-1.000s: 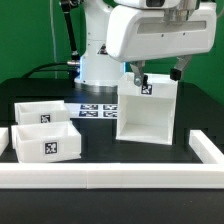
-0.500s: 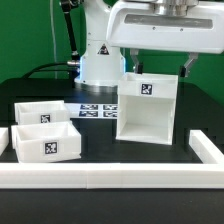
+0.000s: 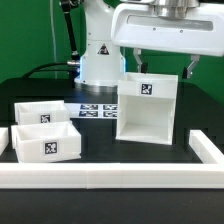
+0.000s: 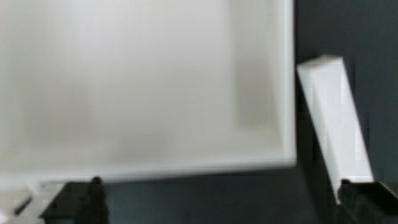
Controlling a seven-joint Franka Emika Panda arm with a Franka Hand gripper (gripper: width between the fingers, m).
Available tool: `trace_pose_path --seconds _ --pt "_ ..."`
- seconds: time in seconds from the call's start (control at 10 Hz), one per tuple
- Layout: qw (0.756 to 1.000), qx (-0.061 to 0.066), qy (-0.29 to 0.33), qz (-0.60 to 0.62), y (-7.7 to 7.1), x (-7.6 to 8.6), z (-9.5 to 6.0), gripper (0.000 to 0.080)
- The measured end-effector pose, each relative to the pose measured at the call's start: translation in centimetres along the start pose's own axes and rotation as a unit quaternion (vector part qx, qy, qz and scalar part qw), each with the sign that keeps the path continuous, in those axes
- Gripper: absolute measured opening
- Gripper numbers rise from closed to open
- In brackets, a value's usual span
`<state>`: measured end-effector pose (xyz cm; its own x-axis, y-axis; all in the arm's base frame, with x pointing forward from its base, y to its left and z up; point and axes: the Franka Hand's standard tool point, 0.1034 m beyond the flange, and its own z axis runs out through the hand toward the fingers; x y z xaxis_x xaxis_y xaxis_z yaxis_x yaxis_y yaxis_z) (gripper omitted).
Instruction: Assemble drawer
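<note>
The drawer's tall hollow box shell (image 3: 147,110) stands upright at mid-table with its open side toward the front and a tag on its top front. In the wrist view it fills most of the frame (image 4: 143,90), with one side wall (image 4: 331,115) seen edge-on. My gripper (image 3: 163,66) hovers just above the shell's top, open and empty, fingers spread about the shell's width. Its dark fingertips (image 4: 80,200) show in the wrist view, touching nothing. Two shallow trays, one behind (image 3: 40,112) and one in front (image 3: 46,141), sit together at the exterior view's left.
A long low white rail (image 3: 110,177) runs along the table's front and turns back at the exterior view's right (image 3: 208,150). The marker board (image 3: 97,109) lies flat behind the trays, next to the shell. The arm's base (image 3: 98,62) stands at the back.
The hand has turned and risen slightly above the box shell's top, with the fingers still as wide apart. The shell and both trays stand where they were.
</note>
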<state>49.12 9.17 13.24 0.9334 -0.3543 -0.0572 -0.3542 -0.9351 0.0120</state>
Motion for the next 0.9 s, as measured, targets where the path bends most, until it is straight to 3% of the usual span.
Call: trace_pose_path --seconds 0.3,0.4,0.7,0.9 --pt "1.000 0.018 0.020 -0.012 -0.5 -3.1 1.5 0.0650" --pt "1.000 0.019 0.021 -0.012 -0.7 -3.7 1.9 0.0650" --pt "0.999 0.019 0.022 -0.017 -0.8 -3.7 2.0 0.0650" --pt "0.999 0.022 0.025 -0.032 -0.7 -4.3 2.9 0.0650"
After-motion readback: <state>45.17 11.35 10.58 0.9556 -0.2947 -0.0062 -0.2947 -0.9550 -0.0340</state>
